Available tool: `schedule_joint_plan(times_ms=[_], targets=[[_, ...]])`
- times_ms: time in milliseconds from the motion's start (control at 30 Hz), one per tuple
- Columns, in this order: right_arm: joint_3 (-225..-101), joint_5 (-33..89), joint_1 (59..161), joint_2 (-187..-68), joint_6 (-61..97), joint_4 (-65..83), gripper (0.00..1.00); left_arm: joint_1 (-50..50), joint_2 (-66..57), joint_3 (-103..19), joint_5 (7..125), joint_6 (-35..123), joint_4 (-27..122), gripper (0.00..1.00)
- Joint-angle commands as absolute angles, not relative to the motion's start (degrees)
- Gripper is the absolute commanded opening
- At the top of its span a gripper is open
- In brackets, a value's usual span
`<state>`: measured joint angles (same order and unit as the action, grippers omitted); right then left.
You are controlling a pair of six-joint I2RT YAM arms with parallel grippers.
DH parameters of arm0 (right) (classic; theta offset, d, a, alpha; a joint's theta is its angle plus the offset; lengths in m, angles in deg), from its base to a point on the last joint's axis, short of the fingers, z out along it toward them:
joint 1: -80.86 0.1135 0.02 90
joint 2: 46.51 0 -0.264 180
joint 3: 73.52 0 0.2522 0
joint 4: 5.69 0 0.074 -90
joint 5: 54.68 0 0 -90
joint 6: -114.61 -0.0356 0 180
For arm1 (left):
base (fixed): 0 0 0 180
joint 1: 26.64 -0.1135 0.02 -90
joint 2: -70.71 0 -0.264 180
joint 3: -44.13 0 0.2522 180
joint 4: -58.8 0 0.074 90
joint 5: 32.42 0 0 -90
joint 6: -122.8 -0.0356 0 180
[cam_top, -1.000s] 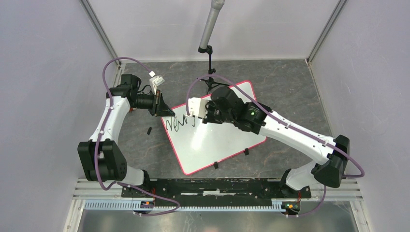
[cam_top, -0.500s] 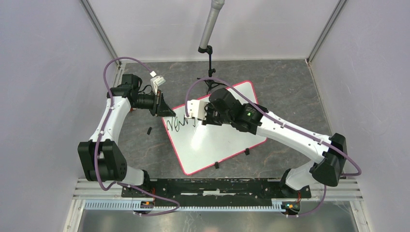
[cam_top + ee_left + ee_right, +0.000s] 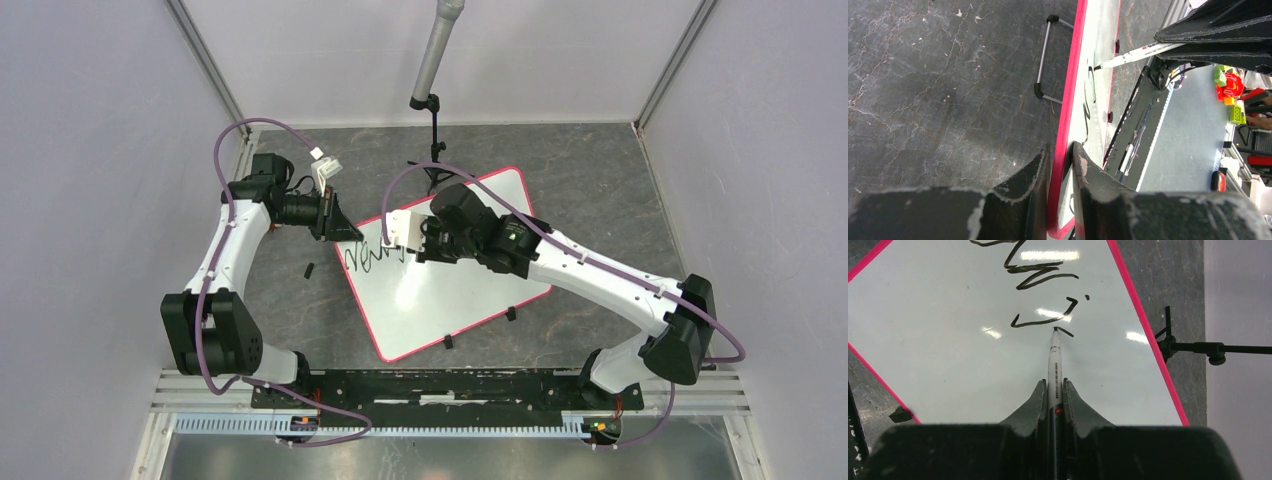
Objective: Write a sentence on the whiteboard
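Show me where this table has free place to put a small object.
Free: far tabletop between the whiteboard's right rim and the right wall, and between its left rim and the left arm. Crowded: its left corner, where the left gripper clamps it and the right gripper holds a marker.

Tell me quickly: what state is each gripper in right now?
Left gripper: closed on the rim of the whiteboard.
Right gripper: closed on the marker, its tip touching the whiteboard.

Both arms are stretched forward and angled inward, the left gripper (image 3: 1060, 148) clamped on the rim of the whiteboard (image 3: 1100, 25), the right gripper (image 3: 1053, 382) closed around a marker (image 3: 1054, 355).
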<state>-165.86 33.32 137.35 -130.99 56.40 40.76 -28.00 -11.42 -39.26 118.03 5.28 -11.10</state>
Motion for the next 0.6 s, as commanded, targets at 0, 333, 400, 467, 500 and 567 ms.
schedule_joint_plan(times_ms=[0, 333, 400, 467, 500, 567], targets=[[-164.7, 32.4, 137.2, -130.2, 56.6, 41.8, 0.0, -26.5, -10.8, -38.2, 115.2, 5.2, -10.7, 0.02], [-164.6, 38.1, 136.9, -129.2, 58.2, 42.4, 0.0, -26.4, -11.0, -38.2, 115.2, 5.2, -10.7, 0.03], [-165.2, 39.1, 136.7, -129.3, 58.4, 42.2, 0.0, -26.4, -11.0, -38.2, 115.1, 5.2, -10.8, 0.03], [-165.8, 39.6, 136.5, -129.5, 58.4, 41.9, 0.0, -26.4, -11.0, -38.2, 115.1, 5.3, -10.7, 0.02], [-166.0, 39.7, 136.5, -129.5, 58.4, 41.6, 0.0, -26.4, -11.0, -38.2, 115.1, 5.3, -10.7, 0.03], [-166.5, 39.8, 136.5, -129.7, 58.3, 41.3, 0.0, -26.3, -11.0, -38.2, 115.0, 5.3, -10.7, 0.03]])
